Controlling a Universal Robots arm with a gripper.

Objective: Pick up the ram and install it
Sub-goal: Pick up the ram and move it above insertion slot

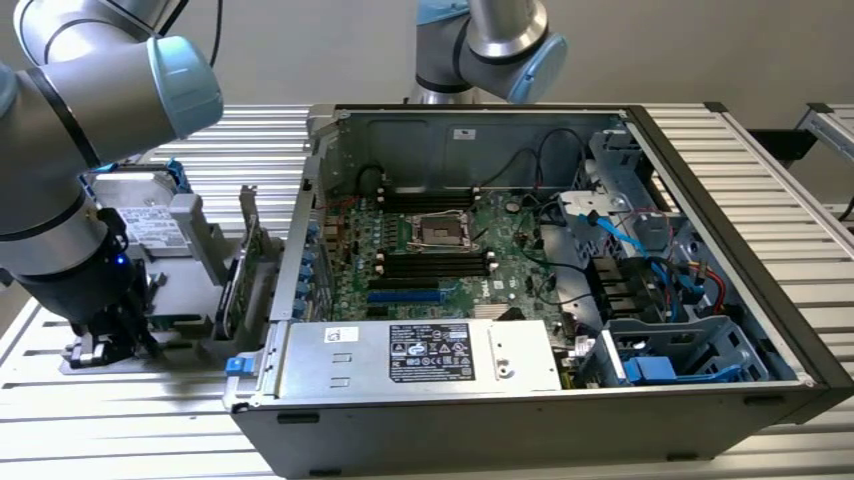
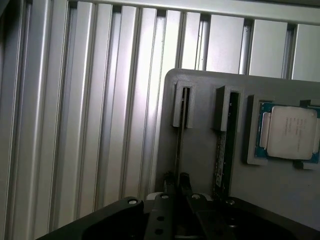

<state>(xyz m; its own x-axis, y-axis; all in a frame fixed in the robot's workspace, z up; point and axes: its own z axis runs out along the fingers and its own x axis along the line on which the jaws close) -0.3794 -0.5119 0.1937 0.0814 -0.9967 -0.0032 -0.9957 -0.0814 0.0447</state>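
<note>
Starting with the exterior view: the arm (image 1: 67, 215) reaches down on the exterior view's left, outside the open computer case (image 1: 747, 210), and the gripper (image 1: 110, 340) is low over a gray holder (image 1: 187, 300) on the slatted table (image 1: 40, 420). A tall green card (image 1: 247, 265) stands between holder and case. On the motherboard (image 1: 514, 235) the black memory slots (image 1: 430, 200) look unfilled, so nothing is installed. Wrist view: the gripper (image 2: 177, 184) is right at the ram (image 2: 179, 147), which stands edge-on in a notch of the holder (image 2: 200, 150). A second stick (image 2: 220, 155) sits in the neighbouring notch, with a processor chip (image 2: 290, 132) just beside it. The gripper is clamped, not loose. Judgement: early pick-up stage, with the ram not lifted out and the whole carry and install left.
</note>
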